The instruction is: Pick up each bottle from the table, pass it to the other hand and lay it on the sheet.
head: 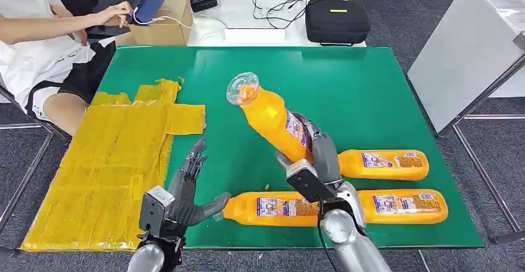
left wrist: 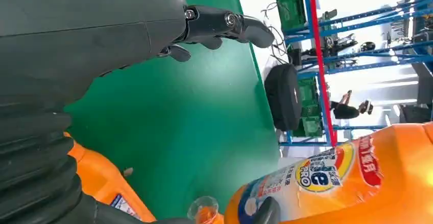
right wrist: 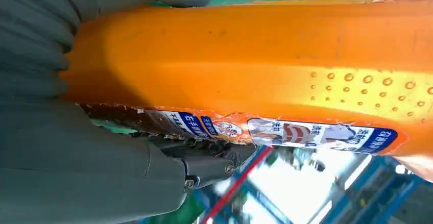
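Head view has the right hand (head: 312, 160) wrapped around an orange bottle (head: 272, 116), lifted off the green table (head: 371, 86) and tilted, cap toward the left hand (head: 186, 191), whose fingers are spread and hold nothing, beside the yellow sheet (head: 105, 166).

So the sheet (head: 108, 173) sits on the table's (head: 371, 92) left side, four bottles on the right — one (head: 272, 118) tilted up in the right hand (head: 312, 160), three lying flat below it (head: 272, 208) (head: 384, 164). Left hand (head: 186, 194) hovers between sheet and bottles — a person (head: 43, 55) sits at the far left corner.
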